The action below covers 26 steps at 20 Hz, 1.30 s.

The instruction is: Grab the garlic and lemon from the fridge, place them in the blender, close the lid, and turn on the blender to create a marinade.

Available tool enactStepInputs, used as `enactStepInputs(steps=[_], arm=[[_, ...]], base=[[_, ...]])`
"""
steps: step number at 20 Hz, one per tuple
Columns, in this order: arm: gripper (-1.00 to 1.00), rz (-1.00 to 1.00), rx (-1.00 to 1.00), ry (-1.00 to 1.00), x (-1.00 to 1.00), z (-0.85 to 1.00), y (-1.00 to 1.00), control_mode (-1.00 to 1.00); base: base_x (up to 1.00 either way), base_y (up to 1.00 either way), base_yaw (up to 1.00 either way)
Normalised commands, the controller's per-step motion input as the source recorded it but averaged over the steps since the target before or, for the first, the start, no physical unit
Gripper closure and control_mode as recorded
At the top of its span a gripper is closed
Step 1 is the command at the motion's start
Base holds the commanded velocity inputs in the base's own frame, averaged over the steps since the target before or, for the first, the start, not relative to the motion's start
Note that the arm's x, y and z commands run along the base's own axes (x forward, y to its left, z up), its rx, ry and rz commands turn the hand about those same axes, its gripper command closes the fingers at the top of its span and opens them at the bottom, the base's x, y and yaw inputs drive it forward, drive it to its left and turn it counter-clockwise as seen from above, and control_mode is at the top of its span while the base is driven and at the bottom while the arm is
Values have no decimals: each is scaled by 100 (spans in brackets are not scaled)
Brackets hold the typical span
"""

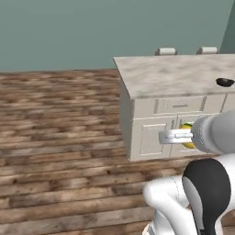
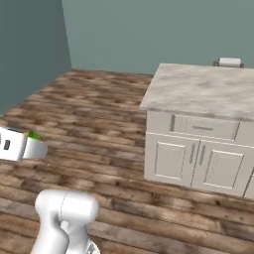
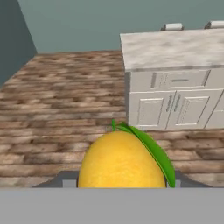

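One lemon (image 3: pixel 122 159) in pincer (image 3: pixel 122 183), stem end up, leaf trailing right

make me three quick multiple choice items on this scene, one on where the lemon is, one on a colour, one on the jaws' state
1. Where is the lemon?
A. on the island counter
B. in the gripper
C. on the wood floor

2. What colour is the leaf on the lemon?
A. green
B. brown
C. red

3. How do the jaws stand?
A. wide open with nothing between them
B. shut on the lemon
C. shut on a drawer handle

Answers: 1 B, the hand view has the lemon right at the gripper, well above the floor. 2 A, a green leaf curls down its side. 3 B, the lemon sits between the jaws, off the island counter.
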Motion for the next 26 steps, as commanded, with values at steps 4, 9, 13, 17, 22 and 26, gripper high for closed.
enactStepInputs(steps=[4, 9, 13, 17, 22, 26], arm=[[100, 0, 0, 0, 0, 0, 0, 100], [100, 0, 0, 0, 0, 0, 0, 100], [100, 0, 0, 0, 0, 0, 0, 100], [100, 0, 0, 0, 0, 0, 0, 100], [100, 0, 0, 0, 0, 0, 0, 100], [100, 0, 0, 0, 0, 0, 0, 100]], base=[[47, -87, -54], [86, -89, -40], [100, -76, -23], [100, -73, -12], [100, -98, -17], [100, -100, -5]])
